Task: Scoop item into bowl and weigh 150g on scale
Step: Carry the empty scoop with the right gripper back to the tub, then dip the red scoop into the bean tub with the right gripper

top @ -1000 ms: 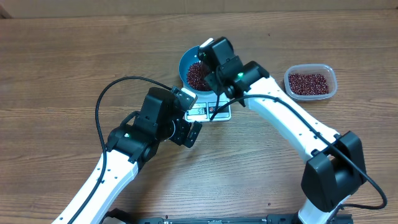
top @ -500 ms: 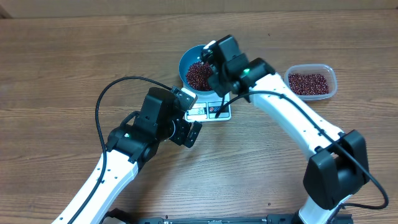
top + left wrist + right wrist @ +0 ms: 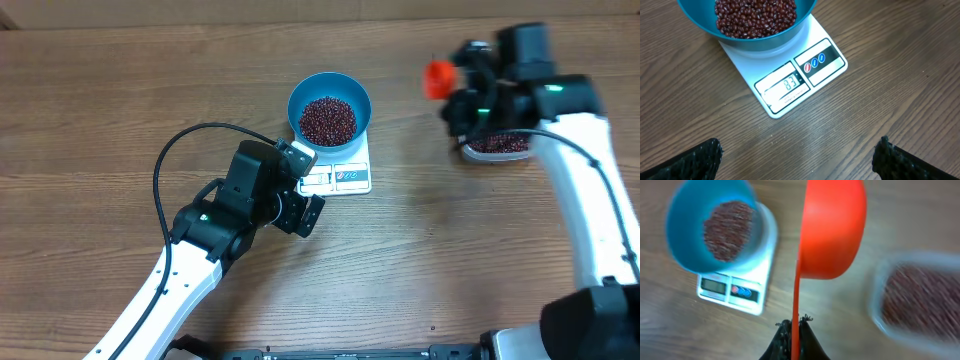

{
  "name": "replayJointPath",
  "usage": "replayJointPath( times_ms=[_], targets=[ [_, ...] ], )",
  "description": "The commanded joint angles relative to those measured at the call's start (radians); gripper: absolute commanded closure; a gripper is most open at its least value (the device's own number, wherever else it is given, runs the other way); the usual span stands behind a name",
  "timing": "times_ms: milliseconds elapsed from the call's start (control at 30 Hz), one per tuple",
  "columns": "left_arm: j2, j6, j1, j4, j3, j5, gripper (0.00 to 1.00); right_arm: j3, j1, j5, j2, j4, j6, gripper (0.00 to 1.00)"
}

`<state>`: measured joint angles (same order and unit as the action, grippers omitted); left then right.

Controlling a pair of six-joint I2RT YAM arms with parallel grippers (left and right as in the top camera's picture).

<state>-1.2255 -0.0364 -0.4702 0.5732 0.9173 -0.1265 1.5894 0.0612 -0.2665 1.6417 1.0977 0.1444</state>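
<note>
**Figure. Right claw withdrawn from the bowl to the tub.** One second earlier the right claw [image 3: 795,326] had hung directly over the bowl [image 3: 296,100]. It had since swung clear and stood well apart from it, above the clear tub [image 3: 468,152] of beans. The left claw [image 3: 797,161] had not moved.

The right claw was clamped narrowly on the thin handle of an orange-red scoop [image 3: 832,230]. The scoop's cup pointed away from the claw and was seen edge-on and blurred. From this claw the tub lay ahead and to the right, the bowl ahead and to the left.

The left claw stood wide, gripping nothing, its two dark fingertips [image 3: 700,160] well above bare wood. The scale [image 3: 790,95] lay just ahead of it, its display showing 83. The blue bowl rested on the far part of the scale and held a heap of red-brown beans [image 3: 328,120].

The counter [image 3: 100,90] was brown wood-grain laminate. A black cable [image 3: 168,160] looped above the left arm. Of the room, only a pale strip beyond the counter's far edge appeared.
</note>
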Motion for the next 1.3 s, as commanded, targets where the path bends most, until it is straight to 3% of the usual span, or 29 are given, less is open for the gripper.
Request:
replayJointPath(
  times_ms=[0, 200, 533, 1267],
  targets=[
    [-0.003, -0.009, 0.005, -0.001, 0.021, 0.006, 0.00, 0.013, -0.124, 0.002, -0.017, 0.065, 0.029, 0.96],
    [-0.003, -0.009, 0.006, -0.001, 0.021, 0.006, 0.00, -0.066, -0.180, 0.137, 0.012, 0.066, 0.162, 0.96],
    [-0.003, -0.009, 0.005, -0.001, 0.021, 0.006, 0.00, -0.180, -0.180, 0.318, 0.119, -0.020, 0.127, 0.96],
    [-0.003, -0.009, 0.005, -0.001, 0.021, 0.006, 0.01, -0.183, -0.180, 0.250, 0.201, 0.119, 0.109, 0.96]
  ],
)
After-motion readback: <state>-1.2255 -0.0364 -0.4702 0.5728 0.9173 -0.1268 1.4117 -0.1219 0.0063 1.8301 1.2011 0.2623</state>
